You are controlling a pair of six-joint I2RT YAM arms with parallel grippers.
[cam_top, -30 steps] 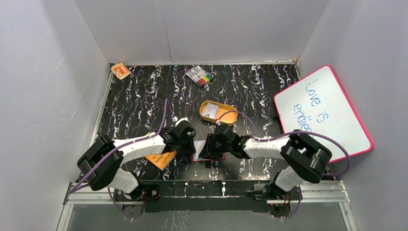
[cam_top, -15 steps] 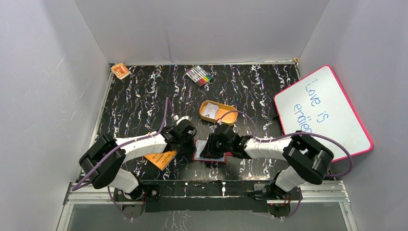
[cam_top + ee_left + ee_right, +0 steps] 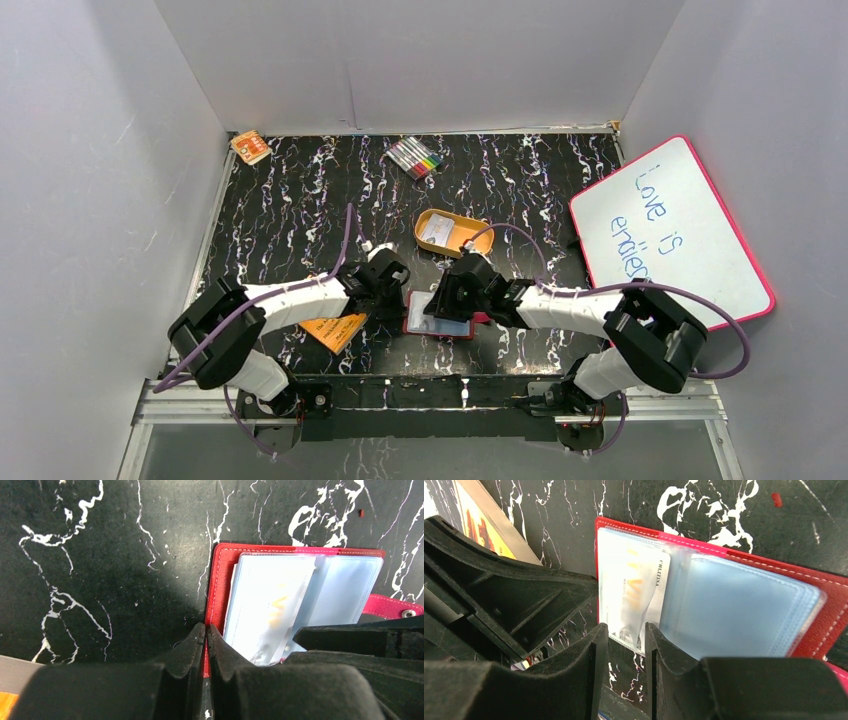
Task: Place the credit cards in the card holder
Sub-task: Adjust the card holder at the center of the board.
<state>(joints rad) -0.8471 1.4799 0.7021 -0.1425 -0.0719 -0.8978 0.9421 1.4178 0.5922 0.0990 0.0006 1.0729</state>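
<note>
The card holder lay open and flat on the black marbled table, near its front edge, between the two arms. Its clear pockets faced up inside the red border, and the snap tab stuck out on the right side. One credit card sat in the leftmost pocket, pale with faint print, seen through the cloudy plastic.

The left gripper was at the holder's left edge with its fingers pressed together on the red border. The right gripper was at the holder's near edge; its fingers stood a little apart, and the edge of the card and its pocket showed in the narrow gap.

An orange booklet lay just left of the holder, partly under the left arm. Beyond the holder was an orange oval tin. A bundle of markers and a small orange box lay at the back, well apart. A whiteboard leaned against the right wall.
</note>
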